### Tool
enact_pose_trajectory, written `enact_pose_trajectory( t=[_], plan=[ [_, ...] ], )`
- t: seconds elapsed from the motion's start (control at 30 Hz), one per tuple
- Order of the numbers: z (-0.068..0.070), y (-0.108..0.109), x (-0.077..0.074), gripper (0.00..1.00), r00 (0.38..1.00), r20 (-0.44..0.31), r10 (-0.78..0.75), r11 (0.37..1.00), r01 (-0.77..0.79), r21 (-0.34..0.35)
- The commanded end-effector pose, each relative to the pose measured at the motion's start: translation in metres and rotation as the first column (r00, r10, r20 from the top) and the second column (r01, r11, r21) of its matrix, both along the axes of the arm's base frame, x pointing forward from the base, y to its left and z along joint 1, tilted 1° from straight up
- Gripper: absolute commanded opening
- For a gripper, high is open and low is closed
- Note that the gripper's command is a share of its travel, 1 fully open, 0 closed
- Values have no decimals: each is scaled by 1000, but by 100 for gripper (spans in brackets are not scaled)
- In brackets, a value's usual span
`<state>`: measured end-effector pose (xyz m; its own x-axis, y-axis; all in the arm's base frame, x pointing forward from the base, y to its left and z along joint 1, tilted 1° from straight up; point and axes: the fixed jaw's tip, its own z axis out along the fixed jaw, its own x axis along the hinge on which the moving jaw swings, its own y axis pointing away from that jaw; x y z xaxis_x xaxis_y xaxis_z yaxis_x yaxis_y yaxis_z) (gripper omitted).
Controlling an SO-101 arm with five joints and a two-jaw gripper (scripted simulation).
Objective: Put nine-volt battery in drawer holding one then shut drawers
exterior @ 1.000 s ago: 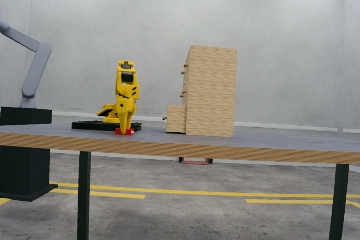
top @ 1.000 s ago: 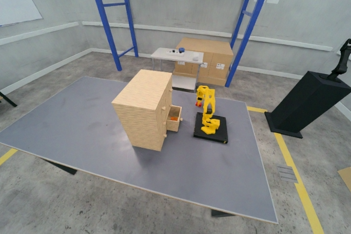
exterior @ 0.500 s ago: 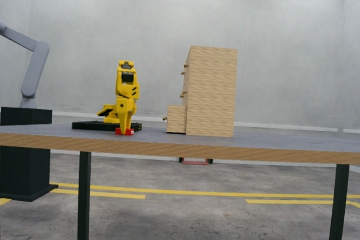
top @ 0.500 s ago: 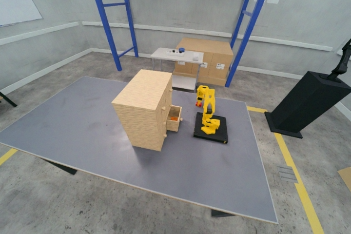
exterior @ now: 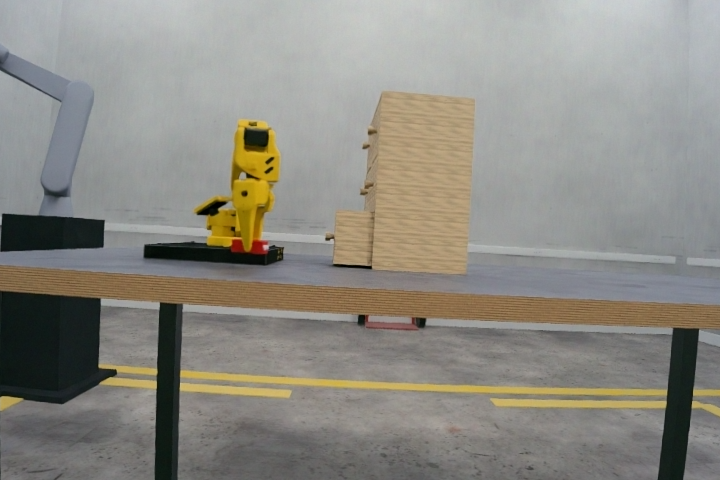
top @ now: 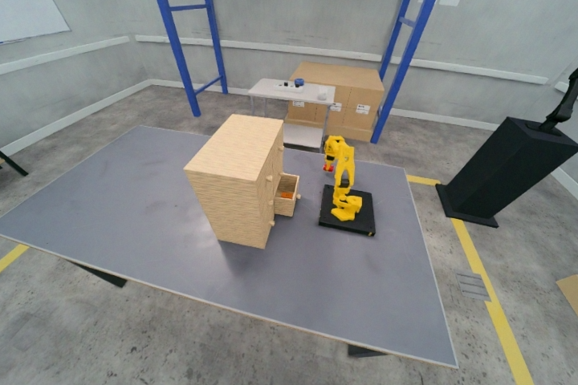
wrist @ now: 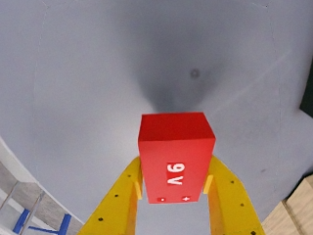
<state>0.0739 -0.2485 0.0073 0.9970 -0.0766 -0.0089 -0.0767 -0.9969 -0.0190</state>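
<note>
My gripper (top: 328,166) (exterior: 248,247) (wrist: 175,172) is shut on the red nine-volt battery (top: 325,168) (exterior: 237,246) (wrist: 175,152). Its fingers press on both sides, and the battery hangs a little above the table top. The wooden cabinet (top: 230,149) (exterior: 423,181) stands to one side of the arm. A low drawer (top: 284,207) (exterior: 352,238) is pulled partly out and still sits in the cabinet. A small orange-red thing (top: 286,195) lies inside; what it is cannot be told for sure. The other drawers look shut.
The arm's black base plate (top: 323,217) (exterior: 185,252) stands on the grey table (top: 140,204), across from the open drawer. The open drawer's knob (top: 299,196) (exterior: 329,236) points towards the arm. More knobs stick out of the cabinet front above it.
</note>
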Motion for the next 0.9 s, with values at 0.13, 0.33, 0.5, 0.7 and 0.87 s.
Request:
enact_pose_trajectory(
  t=[0.13,0.33,0.5,0.7,0.87],
  plan=[
    [24,-3,0,0,1000,10,6,1000,-5,-28],
    [29,-2,0,0,1000,10,6,1000,-5,-28],
    [29,0,1,0,1000,10,-14,999,14,-28],
    [32,9,4,0,991,11,-132,991,132,-27],
    [34,18,6,0,973,12,-229,973,229,-27]
  ],
)
